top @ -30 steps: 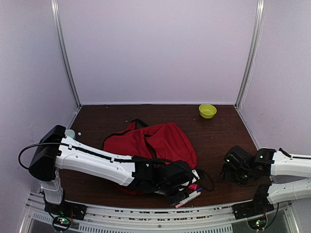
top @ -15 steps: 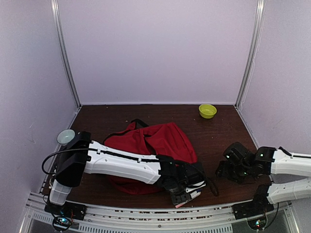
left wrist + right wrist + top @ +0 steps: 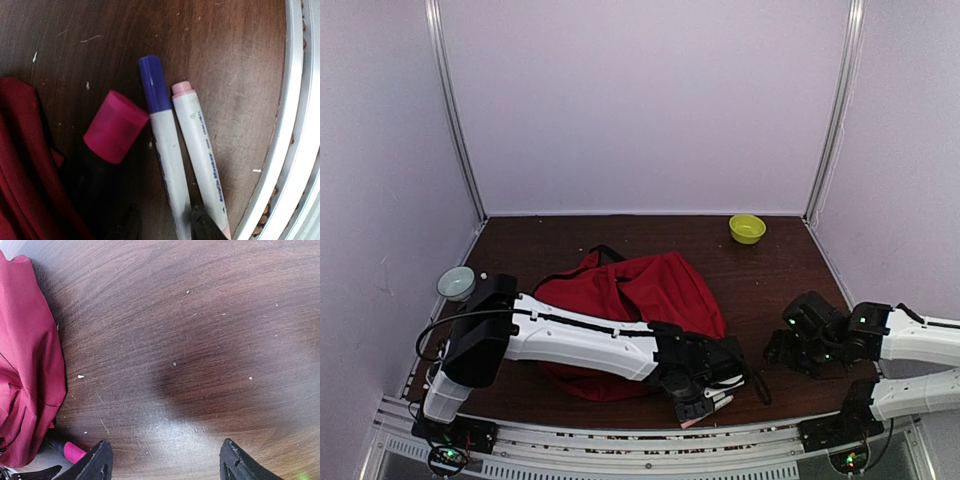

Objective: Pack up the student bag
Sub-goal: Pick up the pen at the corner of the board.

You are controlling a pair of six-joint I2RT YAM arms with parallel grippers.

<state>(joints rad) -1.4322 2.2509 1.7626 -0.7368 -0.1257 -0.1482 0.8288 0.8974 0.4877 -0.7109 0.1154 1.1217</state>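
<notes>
Since half a second ago my left gripper has barely shifted, jaws slightly parted astride the purple-capped marker beside the student bag; right gripper wide open, empty.

One student bag, three markers, and probably two bowls.

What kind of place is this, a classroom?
Probably a robot test booth: plain lilac panel walls close in a dark wooden table, two white robot arms are mounted at its near edge, and props lie on it, like a dark-red fabric backpack and a small yellow-green bowl.
</notes>
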